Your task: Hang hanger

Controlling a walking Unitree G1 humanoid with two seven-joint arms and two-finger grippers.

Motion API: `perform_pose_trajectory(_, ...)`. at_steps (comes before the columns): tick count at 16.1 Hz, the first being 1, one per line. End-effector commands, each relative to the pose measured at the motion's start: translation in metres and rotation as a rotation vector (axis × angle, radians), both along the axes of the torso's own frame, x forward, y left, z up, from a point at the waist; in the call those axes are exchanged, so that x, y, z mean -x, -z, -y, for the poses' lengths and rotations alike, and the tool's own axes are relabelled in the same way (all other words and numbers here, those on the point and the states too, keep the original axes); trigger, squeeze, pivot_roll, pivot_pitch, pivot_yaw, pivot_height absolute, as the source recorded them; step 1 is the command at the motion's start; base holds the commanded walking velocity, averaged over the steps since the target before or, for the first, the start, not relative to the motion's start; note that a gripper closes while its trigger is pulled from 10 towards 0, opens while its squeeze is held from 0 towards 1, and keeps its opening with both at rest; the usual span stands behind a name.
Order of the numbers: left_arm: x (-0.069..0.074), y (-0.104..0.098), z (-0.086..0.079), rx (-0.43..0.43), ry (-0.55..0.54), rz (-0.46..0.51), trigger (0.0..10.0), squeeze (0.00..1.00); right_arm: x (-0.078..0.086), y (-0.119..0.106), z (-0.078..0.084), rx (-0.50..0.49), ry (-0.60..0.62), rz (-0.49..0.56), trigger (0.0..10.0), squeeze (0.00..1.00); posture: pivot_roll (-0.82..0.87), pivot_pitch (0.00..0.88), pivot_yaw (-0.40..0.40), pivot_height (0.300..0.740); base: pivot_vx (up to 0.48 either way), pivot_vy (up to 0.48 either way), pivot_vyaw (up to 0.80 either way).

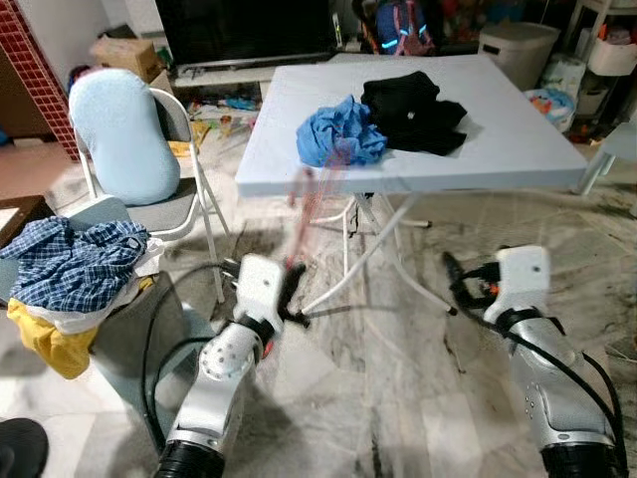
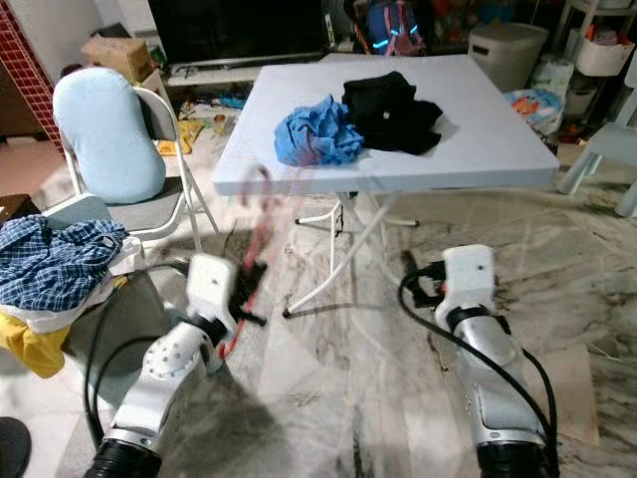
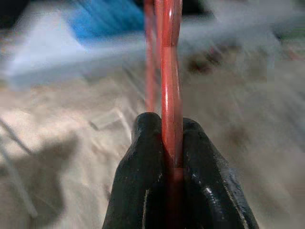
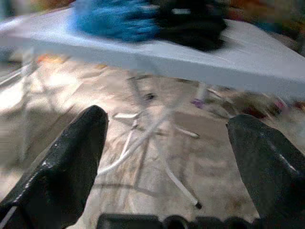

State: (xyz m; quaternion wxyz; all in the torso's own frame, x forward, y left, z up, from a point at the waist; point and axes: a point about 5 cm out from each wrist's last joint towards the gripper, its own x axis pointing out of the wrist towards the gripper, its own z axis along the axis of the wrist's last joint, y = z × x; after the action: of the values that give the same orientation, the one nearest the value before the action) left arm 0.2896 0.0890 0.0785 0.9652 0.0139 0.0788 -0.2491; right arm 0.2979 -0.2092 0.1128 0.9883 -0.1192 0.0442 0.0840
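Observation:
A red hanger (image 1: 307,214) stands blurred in front of the white table's (image 1: 518,159) front edge, its hook near the table's rim. My left gripper (image 1: 291,291) is shut on the hanger's lower end; the left wrist view has the red bar (image 3: 169,95) pinched between both black fingers (image 3: 143,171). My right gripper (image 1: 460,281) is held low over the floor right of the table legs, its fingers (image 4: 71,162) wide apart with nothing between them.
A blue cloth (image 1: 340,132) and a black garment (image 1: 413,112) lie on the table. A folding chair with a pale blue cushion (image 1: 124,134) stands to the left. A basket with a checked shirt (image 1: 70,261) is at the near left. Marble floor lies underfoot.

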Motion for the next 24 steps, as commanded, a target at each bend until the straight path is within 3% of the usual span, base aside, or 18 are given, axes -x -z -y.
perform_pose_trajectory(1,0.003,0.015,-0.005,-0.029,0.059,-0.118,10.0,0.00,-0.003,-0.004,-0.010,0.057,-0.103,0.008,10.0,0.00,-0.08,0.029,0.050,0.740,0.000,0.000,0.00)
perform_pose_trajectory(2,0.004,0.024,-0.016,0.008,0.052,-0.203,10.0,0.00,0.001,-0.005,-0.006,0.023,-0.148,-0.015,10.0,0.00,-0.08,0.027,0.046,0.740,0.000,0.000,0.00)
perform_pose_trajectory(4,0.003,0.028,-0.038,-0.050,0.086,-0.220,10.0,0.00,0.008,-0.003,0.008,0.089,-0.201,-0.056,10.0,0.00,-0.07,0.032,0.045,0.740,0.000,0.000,0.00)
perform_pose_trajectory(6,0.010,0.028,-0.046,-0.069,0.252,-0.263,10.0,0.00,0.021,0.002,0.010,0.187,-0.426,-0.150,10.0,0.00,-0.08,0.034,0.045,0.740,0.000,0.000,0.00)
perform_pose_trajectory(8,0.023,0.022,-0.034,-0.091,0.501,-0.246,10.0,0.00,0.042,0.014,-0.003,0.387,-0.715,-0.251,10.0,0.00,-0.08,0.030,0.039,0.740,0.000,0.000,0.00)
perform_pose_trajectory(11,0.038,0.020,-0.019,-0.137,0.703,-0.205,10.0,0.00,0.046,0.018,-0.014,0.486,-0.865,-0.278,10.0,0.00,-0.08,0.024,0.035,0.740,0.000,0.000,0.00)
perform_pose_trajectory(13,0.046,0.025,-0.013,-0.131,0.777,-0.271,10.0,0.00,0.042,0.014,-0.018,0.530,-0.910,-0.263,10.0,0.00,-0.08,0.025,0.034,0.740,0.000,0.000,0.00)
perform_pose_trajectory(14,0.052,0.031,-0.011,-0.177,0.836,-0.279,10.0,0.00,0.037,0.010,-0.018,0.551,-0.928,-0.260,10.0,0.00,-0.07,0.019,0.034,0.740,0.000,0.000,0.00)
perform_pose_trajectory(17,0.050,0.033,-0.012,-0.183,0.825,-0.273,10.0,0.00,0.033,0.005,-0.015,0.577,-0.935,-0.258,10.0,0.00,-0.08,0.015,0.039,0.740,0.000,0.000,0.00)
perform_pose_trajectory(20,0.046,0.034,-0.015,-0.221,0.804,-0.256,10.0,0.00,0.035,0.005,-0.006,0.646,-0.991,-0.325,10.0,0.00,-0.07,0.016,0.048,0.740,0.000,0.000,0.00)
perform_pose_trajectory(21,0.040,0.035,-0.018,-0.245,0.755,-0.248,10.0,0.00,0.034,0.002,-0.001,0.644,-0.984,-0.357,10.0,0.00,-0.07,0.015,0.049,0.740,0.000,0.000,0.00)
perform_pose_trajectory(23,0.018,0.033,-0.026,-0.283,0.574,-0.174,10.0,0.00,0.014,-0.006,0.024,0.686,-0.786,-0.332,10.0,0.00,-0.07,0.013,0.048,0.740,0.000,0.000,0.00)
perform_pose_trajectory(24,0.004,0.030,-0.031,-0.307,0.432,-0.128,10.0,0.00,0.011,0.002,0.040,0.752,-0.702,-0.370,10.0,0.00,-0.07,0.013,0.047,0.740,0.000,0.000,0.00)
